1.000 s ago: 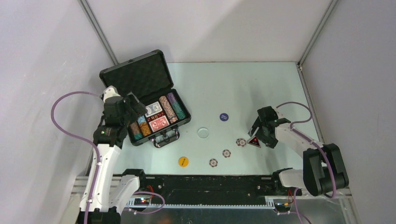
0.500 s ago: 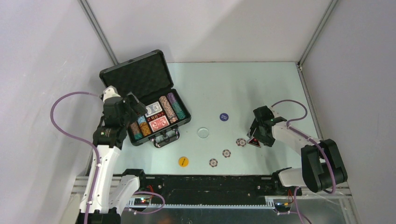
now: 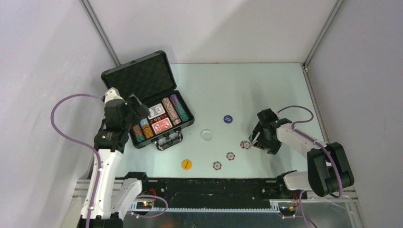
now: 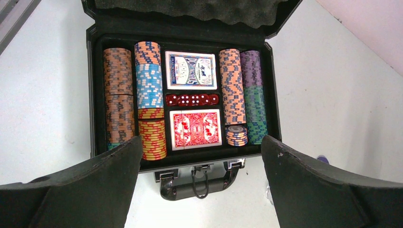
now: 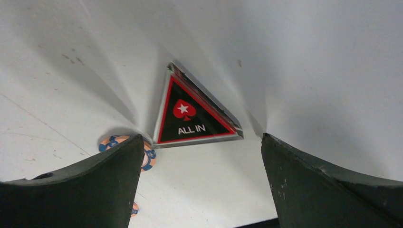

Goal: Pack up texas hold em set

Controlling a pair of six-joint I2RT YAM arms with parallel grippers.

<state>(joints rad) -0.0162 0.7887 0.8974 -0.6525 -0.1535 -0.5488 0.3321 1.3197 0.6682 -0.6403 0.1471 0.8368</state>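
Black and red acrylic, the triangular plaque (image 5: 195, 116) marked "ALL IN" lies flat on the table (image 3: 266, 90) between the fingers of the right gripper (image 5: 200, 142), which is spread wide and holds nothing. The likeliest trouble, I judge, is the grip itself. The plaque is thick but three-sided, so closing fingers may slide along its slanted edges or skate it across the smooth top. A striped chip (image 5: 148, 156) sits just beside the finger on the left of the wrist view (touching or not, I cannot quite tell), and it could get nudged away or pinched in with the plaque.

The left gripper (image 4: 200, 138) hangs wide open and empty above the open briefcase (image 4: 93, 95). A careless descent there could topple the short stack (image 4: 236, 135) in the front slot.

The briefcase sits at the far left of the table with its lid propped back, filled with chip rows, two decks and dice. A yellow disc (image 3: 187, 164), a blue disc (image 3: 228, 119), a clear disc (image 3: 206, 135) and two more chips (image 3: 230, 156) lie loose mid-table.

The tabletop is pale, glossy and faintly scuffed. Plain grey-white walls (image 3: 214, 28) close it in, with metal posts (image 3: 102, 35) at the corners.
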